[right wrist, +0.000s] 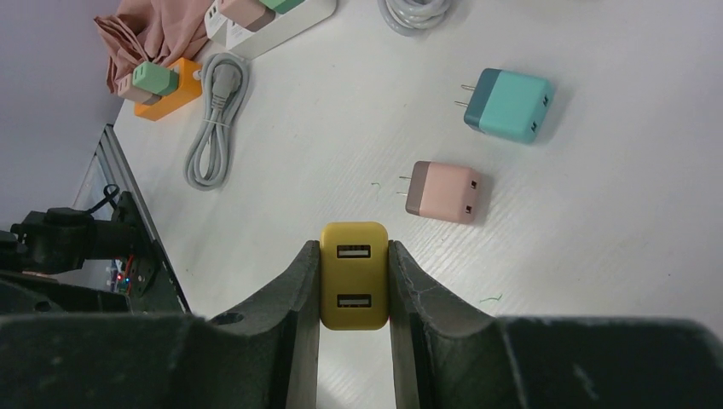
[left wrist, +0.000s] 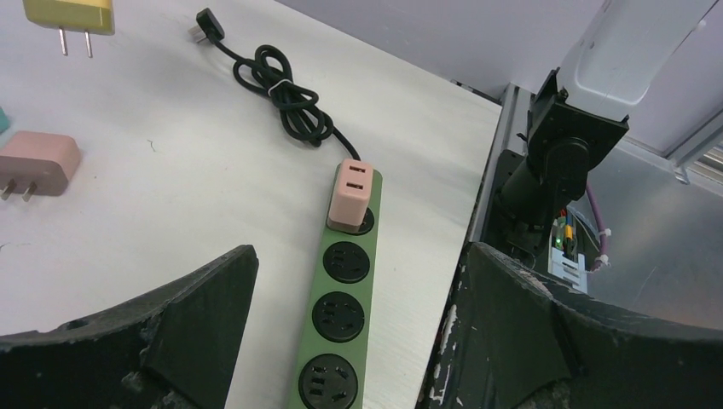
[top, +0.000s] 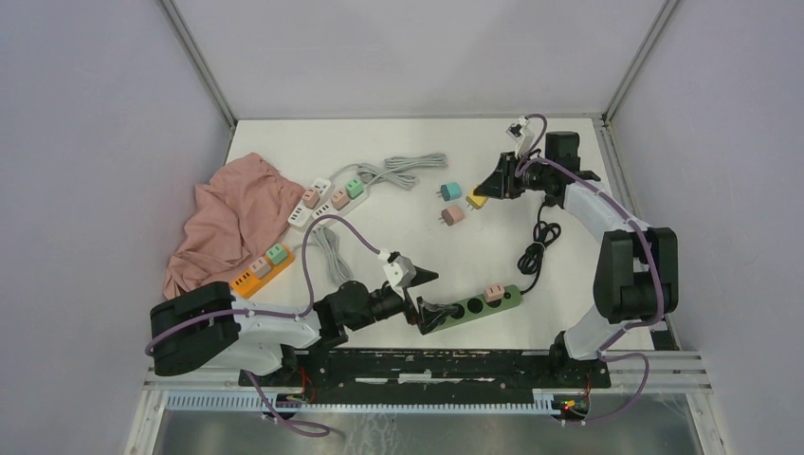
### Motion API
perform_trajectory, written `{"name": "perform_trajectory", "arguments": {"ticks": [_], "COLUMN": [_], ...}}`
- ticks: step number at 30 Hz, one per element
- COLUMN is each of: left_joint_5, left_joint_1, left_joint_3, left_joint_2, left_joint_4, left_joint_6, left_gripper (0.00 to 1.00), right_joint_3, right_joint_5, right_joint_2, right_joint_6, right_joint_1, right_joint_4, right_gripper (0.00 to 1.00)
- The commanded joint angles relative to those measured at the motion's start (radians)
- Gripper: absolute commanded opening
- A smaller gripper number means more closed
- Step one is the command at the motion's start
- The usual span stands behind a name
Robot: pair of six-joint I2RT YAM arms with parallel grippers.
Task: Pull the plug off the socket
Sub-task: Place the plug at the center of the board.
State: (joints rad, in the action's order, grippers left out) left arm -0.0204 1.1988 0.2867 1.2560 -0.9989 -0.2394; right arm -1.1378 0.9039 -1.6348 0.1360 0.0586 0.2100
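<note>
Currently left tool (top: pixel 429 296) gapes wide, empty, over green strip (left wrist: pixel 341 324); right tool (right wrist: pixel 355 251) clamps yellow plug (right wrist: pixel 355 290). Risk: unpinned strip may lift with pink plug (left wrist: pixel 351 198).

Overhead view onto whole table (top: pixel 284 142); two close, low wrist views, loose pink plug (left wrist: pixel 38 162) in both.

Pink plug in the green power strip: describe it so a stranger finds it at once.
Find the green power strip near the front edge of the table, in front of the open left gripper. The pink plug stands in the socket nearest the black cord. It is the only plug in that strip; a loose pink plug farther back lies flat, prongs bare.
</note>
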Motion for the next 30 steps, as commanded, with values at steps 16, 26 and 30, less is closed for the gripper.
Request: {"name": "perform_trajectory", "arguments": {"ticks": [16, 26, 30], "left_joint_5": [-0.034, -0.037, -0.039], "left_joint_1": [-0.015, -0.018, -0.019], "left_joint_3": [-0.004, -0.011, -0.014], "left_joint_2": [0.081, 0.079, 0.083], "left_joint_4": [-0.142, -0.148, -0.154], "left_joint_6": [-0.072, -0.081, -0.084], "left_gripper": [0.99, 0.99, 1.0], "right_joint_3": [0.063, 0.065, 0.061], "right_joint_5": [-0.054, -0.08, -0.082], "right_joint_2": [-0.129, -0.166, -0.18], "right_joint_6": [0.303, 0.347, 0.36], "right_joint_1": [-0.041, -0.059, -0.064], "right_joint_4": [-0.239, -0.243, -0.243], "right_gripper": [0.17, 0.19, 0.2]}}
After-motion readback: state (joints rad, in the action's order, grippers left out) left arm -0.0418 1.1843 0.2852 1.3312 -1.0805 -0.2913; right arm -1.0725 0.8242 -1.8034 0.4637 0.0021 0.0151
